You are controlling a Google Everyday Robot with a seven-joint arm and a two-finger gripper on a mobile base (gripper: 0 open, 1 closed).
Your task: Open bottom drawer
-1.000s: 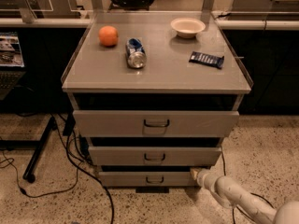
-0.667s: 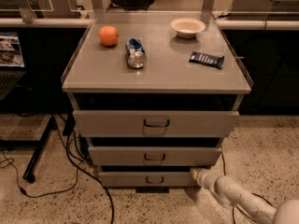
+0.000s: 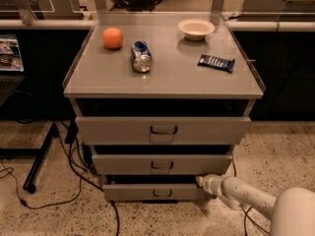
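Note:
The bottom drawer (image 3: pixel 147 192) is the narrowest grey front at the foot of the cabinet, with a small dark loop handle (image 3: pixel 162 193). It stands slightly pulled out, with a dark gap above it. My gripper (image 3: pixel 201 181) is at the drawer's upper right corner, at the end of a white arm coming in from the lower right. Its fingers are hidden against the drawer edge.
The mid-sized drawer (image 3: pixel 162 164) and the widest top drawer (image 3: pixel 163 130) sit above. On the cabinet top (image 3: pixel 167 80) lie an orange (image 3: pixel 112 38), a can on its side (image 3: pixel 141 57), a white bowl (image 3: pixel 196 28) and a dark bar (image 3: pixel 216 63). Cables and a stand leg (image 3: pixel 39 161) lie left.

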